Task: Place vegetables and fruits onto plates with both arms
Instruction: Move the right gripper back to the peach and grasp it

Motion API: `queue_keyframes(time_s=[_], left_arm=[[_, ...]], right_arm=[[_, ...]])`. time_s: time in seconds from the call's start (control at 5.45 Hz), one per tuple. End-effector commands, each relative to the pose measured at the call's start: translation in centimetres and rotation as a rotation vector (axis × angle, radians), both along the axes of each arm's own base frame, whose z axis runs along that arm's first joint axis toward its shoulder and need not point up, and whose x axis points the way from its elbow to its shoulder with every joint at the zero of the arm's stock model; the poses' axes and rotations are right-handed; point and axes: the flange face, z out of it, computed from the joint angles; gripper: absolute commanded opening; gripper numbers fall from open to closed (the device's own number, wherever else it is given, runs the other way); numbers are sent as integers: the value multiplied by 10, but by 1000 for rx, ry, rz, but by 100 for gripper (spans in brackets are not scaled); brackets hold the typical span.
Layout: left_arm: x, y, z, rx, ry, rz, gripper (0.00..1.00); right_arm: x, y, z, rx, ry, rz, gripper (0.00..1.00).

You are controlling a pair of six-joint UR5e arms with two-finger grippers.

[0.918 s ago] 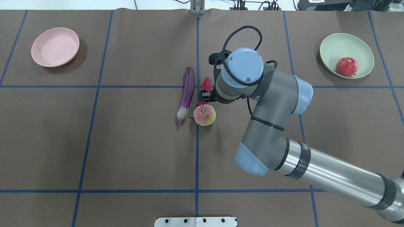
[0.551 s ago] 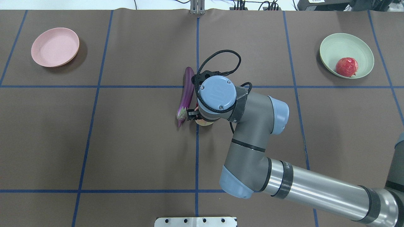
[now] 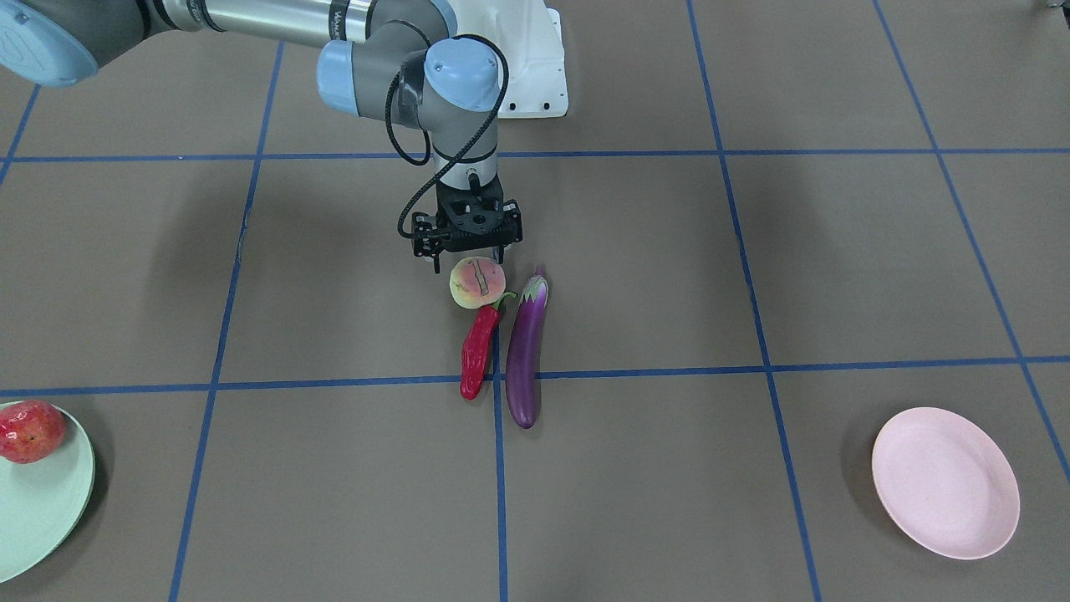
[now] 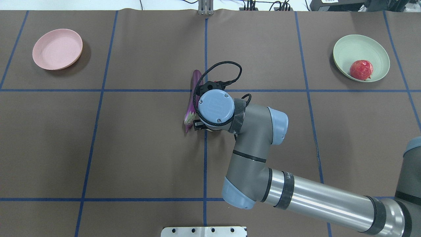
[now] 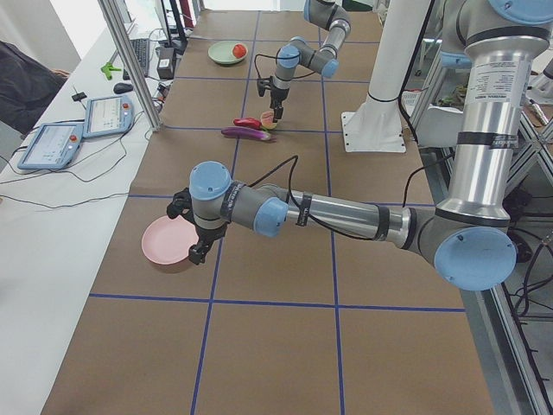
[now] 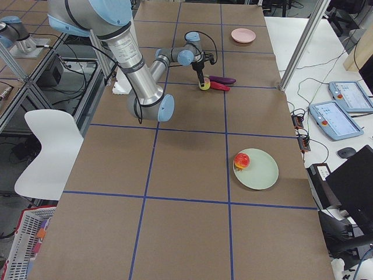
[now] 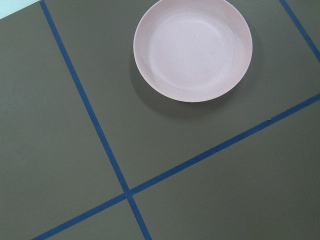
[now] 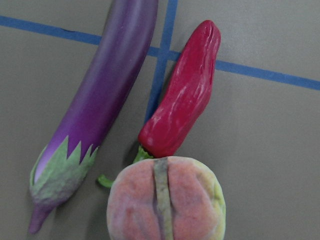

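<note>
Your right gripper [image 3: 468,253] hovers open and empty over the peach [image 3: 477,283], lined up to straddle it clear of the chili pepper [image 3: 478,353].

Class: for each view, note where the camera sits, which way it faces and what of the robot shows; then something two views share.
Front-facing: across the table, facing the robot; right arm, white base.
Overhead: behind the robot, looking down; right arm over peach.
Exterior left: table's left end, looking along; left arm near, right far.
Exterior right: opposite end; right arm near.
Left wrist: down onto pink plate; no body.
Right wrist: down onto peach, chili, eggplant; no body.
Shared: overhead and front-facing both show green plate.
</note>
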Motion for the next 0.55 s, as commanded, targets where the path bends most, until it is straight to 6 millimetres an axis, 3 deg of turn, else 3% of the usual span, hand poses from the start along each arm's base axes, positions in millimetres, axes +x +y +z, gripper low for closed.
queue_keyframes(time_s=[0.0,0.18,0.37], left_arm=[[1,-1,-1,1,0,0,100],[1,-1,-1,1,0,0,100],[0,-1,-2,3,-1,0,100]], right_arm=[[-21,-10,18,37,-28,6,97],[-21,-11,7,50,-41,-3,69],[-19,-10,4,47,-44,-8,1]])
